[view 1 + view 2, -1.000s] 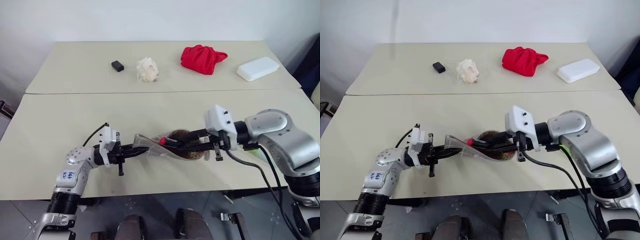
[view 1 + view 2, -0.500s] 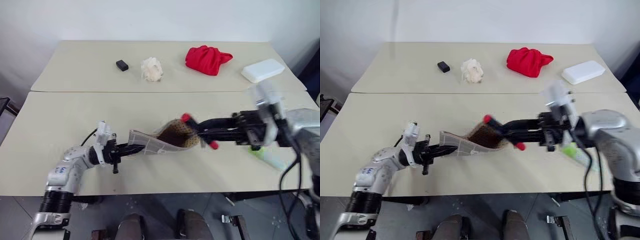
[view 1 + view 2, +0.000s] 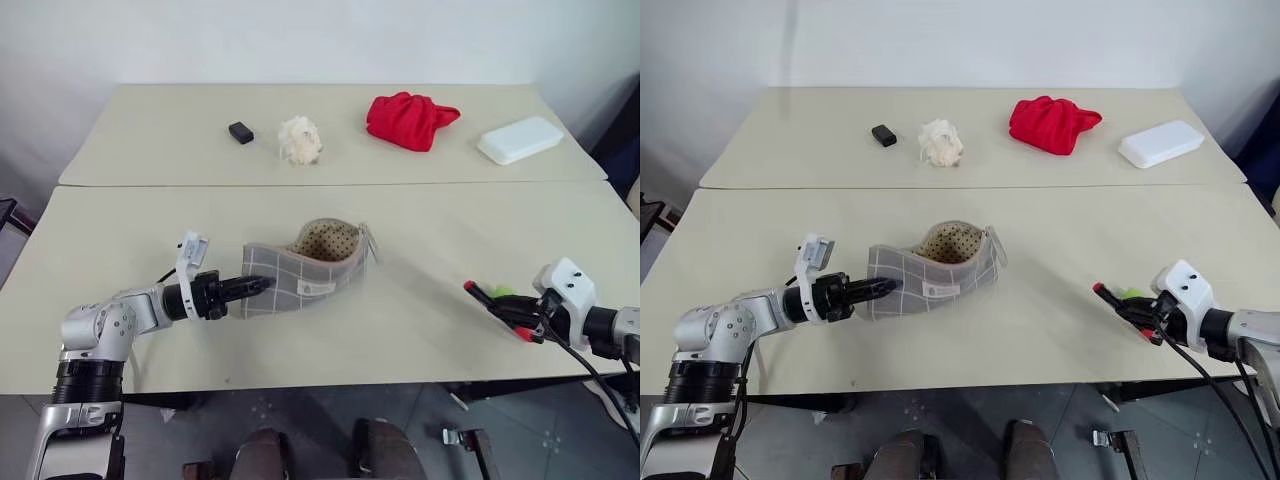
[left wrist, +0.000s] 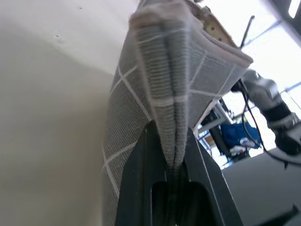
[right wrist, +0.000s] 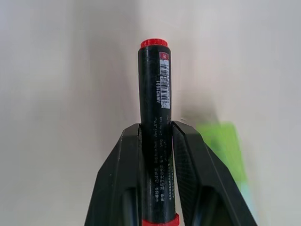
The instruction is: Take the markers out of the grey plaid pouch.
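The grey plaid pouch [image 3: 305, 268] sits at the middle of the near table with its mouth open upward, showing the tan dotted lining. My left gripper [image 3: 255, 285] is shut on the pouch's [image 4: 155, 80] left end, with the fabric pinched between its fingers [image 4: 136, 188]. Low over the table's right front, my right gripper [image 3: 497, 308] is shut on the red marker [image 5: 154, 122], a black barrel with red ends whose tip [image 3: 470, 288] pokes past the fingertips. The light green marker [image 3: 501, 291] lies on the table just beside that gripper.
On the far table are a small black block [image 3: 240, 132], a white crumpled wad [image 3: 299, 139], a red cloth bundle [image 3: 408, 118] and a white box [image 3: 518, 138]. The near table's front edge [image 3: 330, 385] runs just below both arms.
My right gripper drew the red marker out of the pouch and swung it right and down beside the green marker. My left gripper rolled, turning the pouch's mouth upward.
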You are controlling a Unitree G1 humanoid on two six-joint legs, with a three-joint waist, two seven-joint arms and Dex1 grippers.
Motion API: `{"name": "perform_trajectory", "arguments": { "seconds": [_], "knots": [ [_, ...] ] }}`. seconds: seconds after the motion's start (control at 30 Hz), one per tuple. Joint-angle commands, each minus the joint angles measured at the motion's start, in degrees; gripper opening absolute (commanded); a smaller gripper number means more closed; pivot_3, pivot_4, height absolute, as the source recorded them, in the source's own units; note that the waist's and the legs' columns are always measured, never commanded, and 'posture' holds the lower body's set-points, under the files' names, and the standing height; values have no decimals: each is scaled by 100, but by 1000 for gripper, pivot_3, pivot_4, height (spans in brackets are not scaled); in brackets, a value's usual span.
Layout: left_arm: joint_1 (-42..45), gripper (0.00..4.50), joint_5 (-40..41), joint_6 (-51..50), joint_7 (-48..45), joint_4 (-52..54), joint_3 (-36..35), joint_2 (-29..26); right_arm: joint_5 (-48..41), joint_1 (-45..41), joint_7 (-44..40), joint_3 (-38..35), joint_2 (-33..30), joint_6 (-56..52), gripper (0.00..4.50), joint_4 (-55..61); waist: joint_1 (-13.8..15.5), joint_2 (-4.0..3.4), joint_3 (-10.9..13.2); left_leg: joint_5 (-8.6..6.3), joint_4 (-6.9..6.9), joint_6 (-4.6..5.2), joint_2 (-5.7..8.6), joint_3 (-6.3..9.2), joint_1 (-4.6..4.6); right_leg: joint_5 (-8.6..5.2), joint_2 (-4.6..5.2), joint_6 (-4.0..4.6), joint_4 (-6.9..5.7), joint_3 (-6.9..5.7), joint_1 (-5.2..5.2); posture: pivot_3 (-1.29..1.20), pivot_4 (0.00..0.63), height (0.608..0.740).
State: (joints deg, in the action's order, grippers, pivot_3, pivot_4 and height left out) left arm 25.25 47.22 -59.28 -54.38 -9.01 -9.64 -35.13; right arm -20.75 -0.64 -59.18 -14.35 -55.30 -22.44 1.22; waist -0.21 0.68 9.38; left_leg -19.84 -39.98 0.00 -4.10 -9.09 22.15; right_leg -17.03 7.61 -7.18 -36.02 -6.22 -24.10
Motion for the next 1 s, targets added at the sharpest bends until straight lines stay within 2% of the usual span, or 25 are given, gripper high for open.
{"name": "perform_trajectory", "arguments": {
  "seconds": [0.03,0.07,0.1,0.2,0.3,0.43,0.53,0.6,0.7,0.87,1.0],
  "knots": [
    [156,0,69,-443,487,-273,-370,-56,-432,-91,-157,-404,157,185,1814,332,-2,1,1,0,0,0,0,1,0,0,-2,0,0,0,0,0,150,740],
    [174,0,33,-501,556,-306,-400,-84,-460,-142,-153,-443,184,226,2162,359,2,1,1,0,0,0,-1,2,0,0,-3,0,1,0,0,0,150,740],
    [164,557,-21,-506,584,-306,-401,-125,-455,-188,-135,-467,203,290,2524,372,7,1,2,0,-1,0,0,1,0,0,-2,0,1,1,1,0,150,740],
    [9,1388,-303,-220,611,-257,-402,-353,-800,-309,-350,-579,298,400,3582,609,13,3,3,0,-1,-1,0,2,1,0,-2,0,2,2,0,0,150,740],
    [-131,2287,-667,611,680,-333,-578,-432,-988,-411,-341,-536,396,333,4500,901,14,3,3,0,0,-1,0,3,0,0,-2,0,2,2,0,0,150,740],
    [-774,3496,-1289,2677,-312,-291,-735,-736,-1393,-788,-255,-350,683,92,4500,1252,-7,3,4,-1,0,-2,0,1,1,0,0,1,3,1,0,0,150,740],
    [-1262,3496,-1675,4252,-1024,-348,-867,-910,-1475,-955,-331,-162,847,144,4500,1472,-3,3,4,-5,3,-10,-6,-5,1,-4,-4,8,0,1,-11,0,150,740],
    [-1486,3496,-1793,4868,-1256,-300,-962,-972,-1299,-914,-537,28,848,425,4500,1585,17,1,5,-7,4,-11,-6,-7,3,-5,-3,9,1,1,-15,0,150,740],
    [-1793,3496,-1815,5268,-1267,156,-1108,-958,-1233,-831,-627,201,958,673,4500,1705,55,1,5,-11,2,-6,-3,-7,7,-4,3,9,4,1,-16,0,150,740],
    [-2602,3496,-2212,5781,-751,1298,-1112,-739,-848,-446,-737,463,1145,1379,4500,1785,31,1,5,-15,2,1,-3,-9,8,-3,5,6,3,1,-14,0,150,740],
    [-2860,3496,-2359,5957,-389,1626,-1065,-524,-511,-264,-794,500,1211,2035,4500,1564,16,1,5,-16,-1,0,-4,-11,5,-3,4,6,3,2,-15,0,150,740]
  ]
}}
